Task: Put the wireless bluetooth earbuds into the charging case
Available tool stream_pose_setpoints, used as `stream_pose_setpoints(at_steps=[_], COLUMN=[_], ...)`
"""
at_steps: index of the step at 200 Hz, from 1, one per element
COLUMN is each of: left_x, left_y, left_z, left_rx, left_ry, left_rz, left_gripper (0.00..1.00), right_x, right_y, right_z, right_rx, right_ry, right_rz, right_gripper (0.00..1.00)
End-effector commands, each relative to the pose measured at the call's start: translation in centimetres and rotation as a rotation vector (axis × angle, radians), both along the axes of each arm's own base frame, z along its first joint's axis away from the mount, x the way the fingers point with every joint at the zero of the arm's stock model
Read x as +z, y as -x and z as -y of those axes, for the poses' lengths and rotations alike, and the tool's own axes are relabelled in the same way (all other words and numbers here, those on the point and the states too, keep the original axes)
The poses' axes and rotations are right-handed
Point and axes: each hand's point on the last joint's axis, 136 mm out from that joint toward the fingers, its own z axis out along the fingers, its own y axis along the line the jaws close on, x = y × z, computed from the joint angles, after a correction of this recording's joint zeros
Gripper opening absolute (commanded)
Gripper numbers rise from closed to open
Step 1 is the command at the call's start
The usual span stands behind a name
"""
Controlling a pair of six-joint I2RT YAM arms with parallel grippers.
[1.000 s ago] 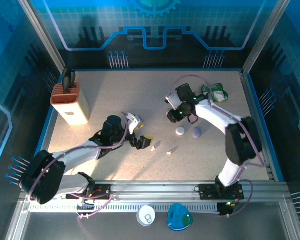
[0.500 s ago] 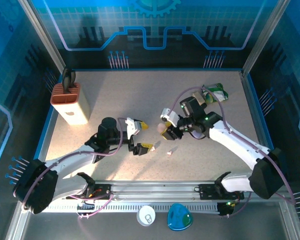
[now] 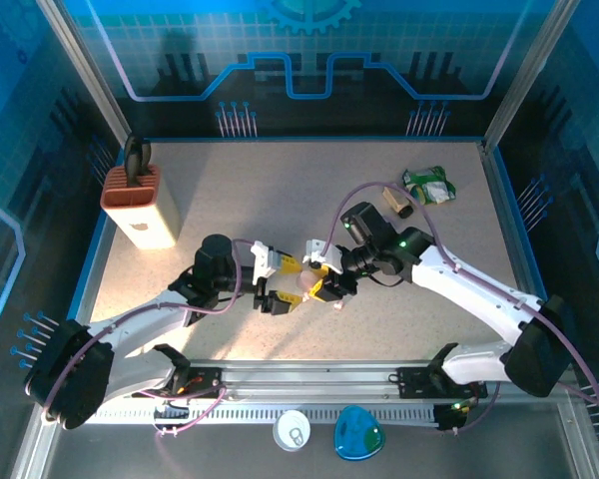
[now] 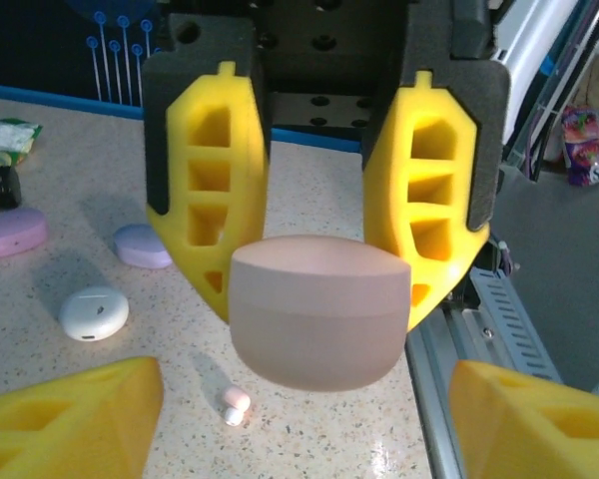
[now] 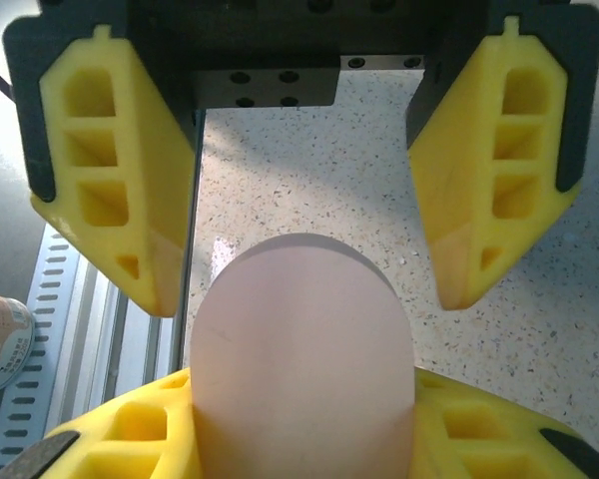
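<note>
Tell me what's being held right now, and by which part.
The right gripper pinches the pink case by its opposite sides; the left gripper stands open around it, not gripping.

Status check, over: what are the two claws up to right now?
Right gripper shut on pink case. Left gripper open, facing it. Earbud loose on table.

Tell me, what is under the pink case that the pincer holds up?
Below the pink case, held in the right pincer, lies the speckled table with one tiny pink earbud. The table patch straight behind the case is covered.
</note>
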Motion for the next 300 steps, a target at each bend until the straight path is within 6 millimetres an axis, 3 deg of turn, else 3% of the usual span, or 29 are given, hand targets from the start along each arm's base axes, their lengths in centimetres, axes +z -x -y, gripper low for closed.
stream_pose_setpoints(at_steps=[1,85,211,239,265,300], left_x=[0.3,0.1,0.1,0.1,-0.1,-0.1], left_y=[1.0,0.9,0.9,1.0,1.0,0.9], left_z=[0.3,0.5,0.6,0.7,0.6,0.5], left_rx=[-0.060,-0.059,-0.069,-0.077,-0.072,-0.056], left_ry=[0.015,0.006,0.003,0.003,0.002,0.003], left_rz=[0.009,-0.020,-0.050,-0.053,-0.043,-0.023], left_gripper=[0.68,0.49,0.43,0.30,0.24,0.25], right_x=[0.6,0.2,-0.6,-0.8,-0.9,-0.2], right_y=[0.6,0.1,0.6,0.4,0.0,-1.3], right_z=[-0.5,-1.7,-2.0,-2.0,-1.8,-1.2], right_rx=[0.042,0.041,0.067,0.065,0.047,-0.034], right_ry=[0.001,0.004,0.046,0.053,0.057,0.021], right_rz=[-0.007,-0.014,-0.012,-0.010,0.013,0.041], right_gripper=[0.31,0.30,0.30,0.31,0.37,0.59])
